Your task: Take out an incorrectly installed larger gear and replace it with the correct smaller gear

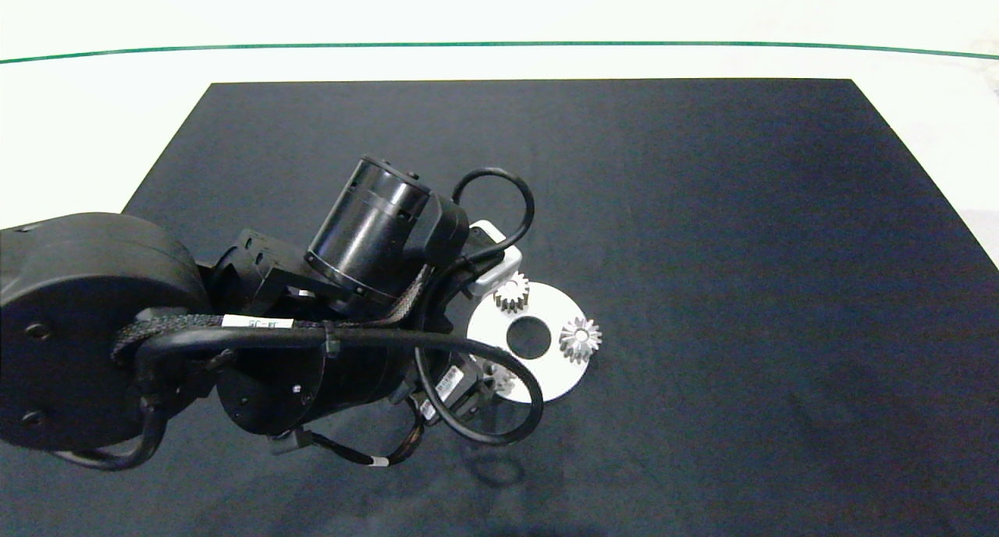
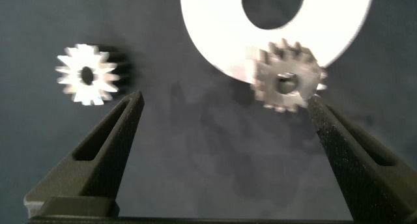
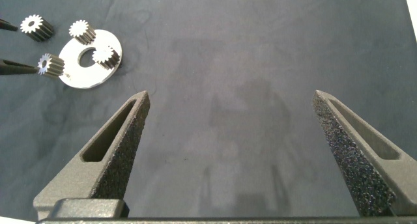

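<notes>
Item 1: white disc (image 1: 558, 377) with a round centre hole, flat on the black cloth (image 1: 702, 209) near mid-table.

Item 2: the larger gear (image 1: 580, 339), silver with star-pointed teeth, sits on the disc's edge on the side facing away from the left arm.

Item 3: the smaller gear (image 2: 287, 77), with blunt teeth and a round bore, overlaps the disc's rim nearest the left arm. It is just beside one finger; contact cannot be told.

Item 4: second straight-toothed gear (image 1: 512, 293), on the disc's far rim.

Item 5: star-toothed gear (image 2: 88, 74), on the cloth off the disc, just outside the other finger.

Item 6: left gripper (image 2: 225, 97), low over the cloth at the disc's near rim, fingers spread wide and holding nothing.

Item 7: right gripper (image 3: 231, 94), above bare cloth well apart from the disc, fingers spread wide and empty.
</notes>
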Motion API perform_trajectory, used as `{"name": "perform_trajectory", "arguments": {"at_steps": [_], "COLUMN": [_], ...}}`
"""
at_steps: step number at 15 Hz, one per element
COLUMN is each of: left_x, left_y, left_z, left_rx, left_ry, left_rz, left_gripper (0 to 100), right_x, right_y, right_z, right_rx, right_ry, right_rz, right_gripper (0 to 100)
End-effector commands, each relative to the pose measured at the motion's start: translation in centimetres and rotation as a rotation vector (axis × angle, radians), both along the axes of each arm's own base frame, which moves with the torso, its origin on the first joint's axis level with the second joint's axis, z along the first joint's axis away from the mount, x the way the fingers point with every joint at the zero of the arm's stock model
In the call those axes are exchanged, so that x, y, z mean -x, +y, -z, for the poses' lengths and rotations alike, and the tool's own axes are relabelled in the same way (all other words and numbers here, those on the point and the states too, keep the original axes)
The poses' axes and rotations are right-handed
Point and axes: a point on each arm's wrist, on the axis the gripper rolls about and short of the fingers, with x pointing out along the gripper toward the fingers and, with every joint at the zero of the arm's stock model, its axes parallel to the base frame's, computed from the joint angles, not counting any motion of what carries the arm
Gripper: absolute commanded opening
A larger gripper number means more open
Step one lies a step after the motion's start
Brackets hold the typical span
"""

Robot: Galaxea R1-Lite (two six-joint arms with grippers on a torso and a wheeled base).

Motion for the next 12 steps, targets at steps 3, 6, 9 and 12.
{"name": "perform_trajectory", "arguments": {"at_steps": [3,6,9,12], "left_x": [-0.5,-0.9,-1.1,-1.3], "left_y": [0.1,-0.4,-0.9,-1.3], "left_z": [-0.1,0.0,0.5,0.6], "left_rx": [-0.014,-0.003,-0.015,-0.003], "left_ry": [-0.011,-0.028,-0.019,-0.035], "left_rz": [-0.008,0.001,0.004,0.008], "left_gripper": [100,100,100,100], "right_x": [-0.1,-0.1,0.0,0.0], "right_y": [0.0,0.0,0.0,0.0], "right_z": [0.0,0.0,0.0,0.0], "right_rx": [0.000,-0.002,-0.003,-0.003], "right_ry": [0.004,0.004,0.003,0.003], "right_rz": [-0.003,-0.003,-0.004,-0.004], "right_gripper": [100,100,100,100]}}
